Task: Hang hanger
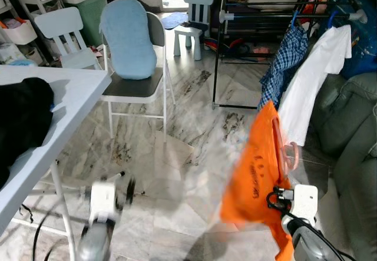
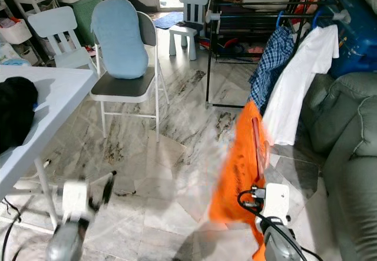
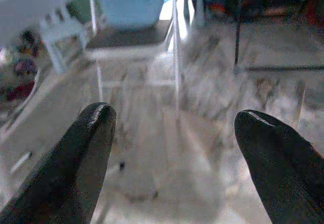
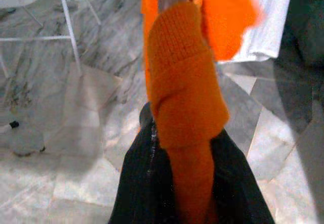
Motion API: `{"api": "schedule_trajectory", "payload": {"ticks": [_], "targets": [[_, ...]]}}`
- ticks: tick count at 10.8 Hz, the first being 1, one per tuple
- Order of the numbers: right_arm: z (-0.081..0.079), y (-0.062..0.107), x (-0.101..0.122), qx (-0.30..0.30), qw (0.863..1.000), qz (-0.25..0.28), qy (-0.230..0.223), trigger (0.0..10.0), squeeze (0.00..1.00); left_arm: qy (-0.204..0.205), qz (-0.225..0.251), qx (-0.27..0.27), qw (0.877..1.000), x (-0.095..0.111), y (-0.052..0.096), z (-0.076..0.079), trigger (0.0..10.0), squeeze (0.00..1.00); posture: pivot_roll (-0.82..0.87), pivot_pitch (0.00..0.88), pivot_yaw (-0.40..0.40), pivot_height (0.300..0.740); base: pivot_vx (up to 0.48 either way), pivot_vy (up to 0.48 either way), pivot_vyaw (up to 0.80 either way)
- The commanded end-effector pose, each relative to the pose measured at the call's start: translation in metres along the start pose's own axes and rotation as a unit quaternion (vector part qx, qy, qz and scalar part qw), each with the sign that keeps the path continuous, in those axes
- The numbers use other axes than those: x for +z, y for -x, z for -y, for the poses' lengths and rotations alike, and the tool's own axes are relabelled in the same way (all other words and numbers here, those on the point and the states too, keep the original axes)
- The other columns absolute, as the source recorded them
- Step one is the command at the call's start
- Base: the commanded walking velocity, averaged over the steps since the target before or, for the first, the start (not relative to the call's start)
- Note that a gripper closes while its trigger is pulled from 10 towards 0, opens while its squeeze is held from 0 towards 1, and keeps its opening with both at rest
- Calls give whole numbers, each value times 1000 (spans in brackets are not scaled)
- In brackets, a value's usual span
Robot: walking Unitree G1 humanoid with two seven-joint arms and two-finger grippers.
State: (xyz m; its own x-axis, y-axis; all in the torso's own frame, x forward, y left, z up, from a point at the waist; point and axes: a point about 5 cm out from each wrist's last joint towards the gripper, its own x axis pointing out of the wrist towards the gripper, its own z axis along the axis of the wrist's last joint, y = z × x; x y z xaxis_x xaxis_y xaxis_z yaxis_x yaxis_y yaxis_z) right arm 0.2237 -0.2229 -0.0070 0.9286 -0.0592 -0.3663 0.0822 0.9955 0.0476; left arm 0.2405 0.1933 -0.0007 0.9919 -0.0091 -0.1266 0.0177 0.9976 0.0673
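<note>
Right gripper (image 4: 185, 178) jaws pinch the orange shirt (image 1: 259, 167) on its pink hanger (image 1: 290, 155), near the rack (image 1: 283, 13); light, floppy, best gripped at the hook; left gripper (image 3: 177, 163) spread, empty.

My right tool (image 4: 185, 183) is raised low on the right, fingers clamped tight. My left tool (image 3: 177, 153) hangs low, fingers spread wide apart

Three chairs (image 1: 136, 66), two garments hanging on the rack (image 1: 315, 75), perhaps one pink hanger (image 1: 290, 155).
</note>
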Motion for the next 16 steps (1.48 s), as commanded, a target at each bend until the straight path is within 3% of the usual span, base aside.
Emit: {"api": "schedule_trajectory", "payload": {"ticks": [1, 4, 7, 10, 13, 14, 16], "targets": [[1, -4, 7, -2, 1000, 17, 2, 10000, 0, 1, -11, 7, 1000, -4, 2, -4, 10000, 0, -191, 0, 114, 740, 0, 0, 0], [6, -4, 3, -16, 1000, 6, 2, 10000, 0, 13, 7, -5, 1000, 5, -10, 4, 10000, 0, -212, 0, 129, 740, 0, 0, 0], [2, -2, 14, -9, 1000, 21, -6, 10000, 0, 8, 11, -1, 1000, 10, -15, -1, 10000, 0, -218, 0, 130, 740, 181, 0, 0], [-2, -1, 20, 5, 1000, 25, -2, 10000, 0, 14, 52, -13, 998, 25, -19, 23, 10000, 0, -215, 0, 127, 740, 299, 0, 0], [-15, 3, 23, 37, 999, 24, 2, 10000, 0, 11, 81, -17, 997, 40, -16, 28, 10000, 0, -209, 0, 138, 740, 319, 0, 0], [-30, 4, 20, 80, 997, 11, 14, 10000, 0, 8, 82, -21, 996, 47, -16, 30, 10000, 0, -207, 0, 143, 740, 315, 0, 0], [-43, 6, 18, 120, 993, -5, 20, 10000, 0, 5, 81, -26, 996, 53, -16, 30, 10000, 0, -207, 0, 152, 740, 317, 0, 0]]}}
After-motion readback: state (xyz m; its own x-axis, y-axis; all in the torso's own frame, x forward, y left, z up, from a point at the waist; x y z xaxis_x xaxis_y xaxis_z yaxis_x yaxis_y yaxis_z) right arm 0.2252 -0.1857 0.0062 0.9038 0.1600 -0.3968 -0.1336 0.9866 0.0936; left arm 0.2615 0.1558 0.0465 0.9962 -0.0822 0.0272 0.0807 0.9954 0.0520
